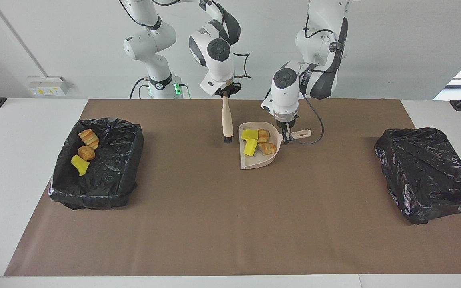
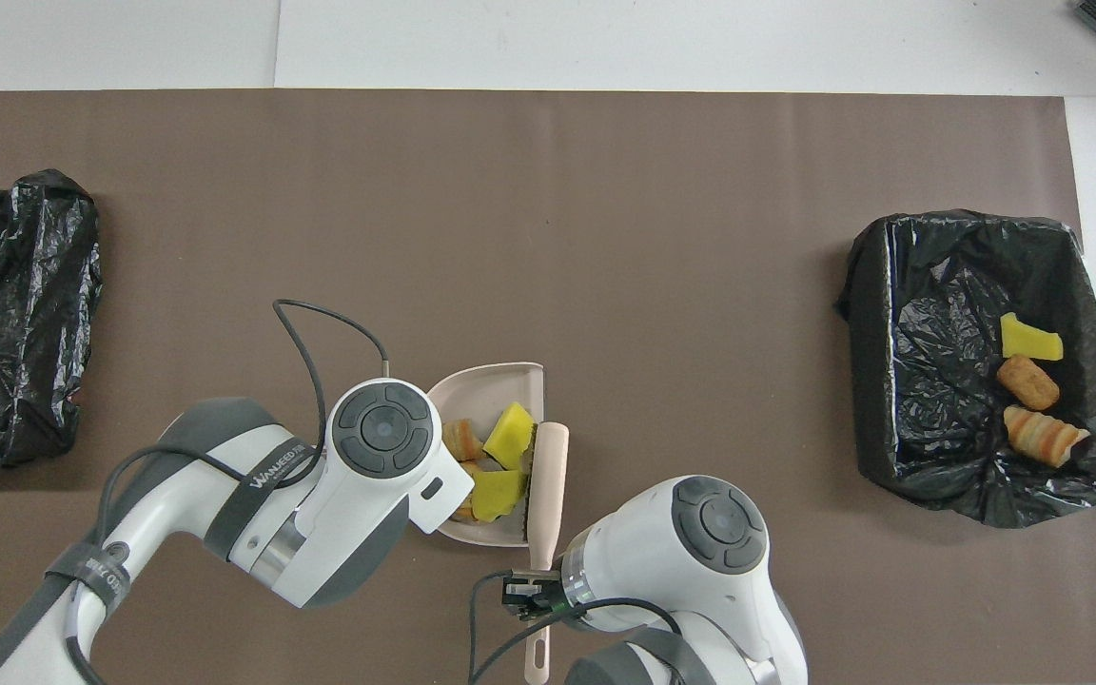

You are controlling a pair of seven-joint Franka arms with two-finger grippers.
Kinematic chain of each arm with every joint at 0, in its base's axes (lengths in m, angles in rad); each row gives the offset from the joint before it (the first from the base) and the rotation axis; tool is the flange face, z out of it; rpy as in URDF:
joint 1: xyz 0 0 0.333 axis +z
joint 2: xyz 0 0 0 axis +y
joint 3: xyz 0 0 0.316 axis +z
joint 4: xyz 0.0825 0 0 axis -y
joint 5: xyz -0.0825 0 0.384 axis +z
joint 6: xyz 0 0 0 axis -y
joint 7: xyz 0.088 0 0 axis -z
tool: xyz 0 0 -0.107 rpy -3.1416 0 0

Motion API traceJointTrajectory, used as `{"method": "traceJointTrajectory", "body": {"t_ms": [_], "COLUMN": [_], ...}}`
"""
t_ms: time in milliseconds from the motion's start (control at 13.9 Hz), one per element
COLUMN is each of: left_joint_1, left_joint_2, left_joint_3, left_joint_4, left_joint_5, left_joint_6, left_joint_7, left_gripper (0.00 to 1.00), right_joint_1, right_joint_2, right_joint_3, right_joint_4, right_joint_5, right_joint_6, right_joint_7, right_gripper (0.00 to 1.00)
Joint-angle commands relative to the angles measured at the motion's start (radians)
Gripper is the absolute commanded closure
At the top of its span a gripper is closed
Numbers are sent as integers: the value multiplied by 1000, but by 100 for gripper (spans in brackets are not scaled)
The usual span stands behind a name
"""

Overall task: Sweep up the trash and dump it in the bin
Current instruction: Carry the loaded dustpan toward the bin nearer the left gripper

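Open bin (image 1: 94, 160) holds three trash bits; right claw (image 1: 225, 95) grips the brush (image 1: 226, 122) beside the dustpan (image 1: 254, 160), where four bits (image 1: 250, 146) sit; left claw (image 1: 287, 135), clamped on its handle, should lift level.

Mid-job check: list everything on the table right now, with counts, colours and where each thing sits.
Beige plastic dustpan: one, mid-table, handle in the left gripper.
Beige brush with black bristles: one, hanging upright beside the dustpan.
Yellow sponge chunks: two in the dustpan, one in the open bin.
Orange-brown toy pastries: two in the dustpan, two in the open bin.
Open black-lined bin: one, right arm's end.
Crumpled black bag: one, left arm's end.
Brown table mat: one.
Left gripper: shut on the dustpan handle.
Right gripper: shut on the brush handle.
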Motion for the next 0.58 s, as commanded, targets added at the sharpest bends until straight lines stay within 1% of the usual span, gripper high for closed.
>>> {"method": "traceJointTrajectory", "body": {"t_ms": [0, 144, 288, 360, 503], "left_joint_1": [53, 100, 191, 234, 321], "left_joint_2": [-46, -64, -93, -95, -76], "left_joint_3": [-2, -1, 2, 4, 7], "left_joint_4": [22, 53, 81, 111, 214], "left_joint_5": [17, 16, 1, -12, -74], "left_joint_6": [-1, -16, -26, -53, -155], "left_joint_7": [85, 174, 295, 338, 369], "left_gripper": [100, 100, 100, 100, 100], "right_joint_1": [-31, -31, -6, 24, 60], "right_joint_2": [-15, -20, -8, -5, -8], "right_joint_3": [9, 14, 20, 19, 20], "right_joint_4": [18, 8, -11, -31, -63], "right_joint_5": [-49, -18, 25, 26, 37], "right_joint_6": [-50, -14, 45, 74, 112], "right_joint_7": [18, 67, 141, 161, 178], "right_gripper": [100, 100, 100, 100, 100]}}
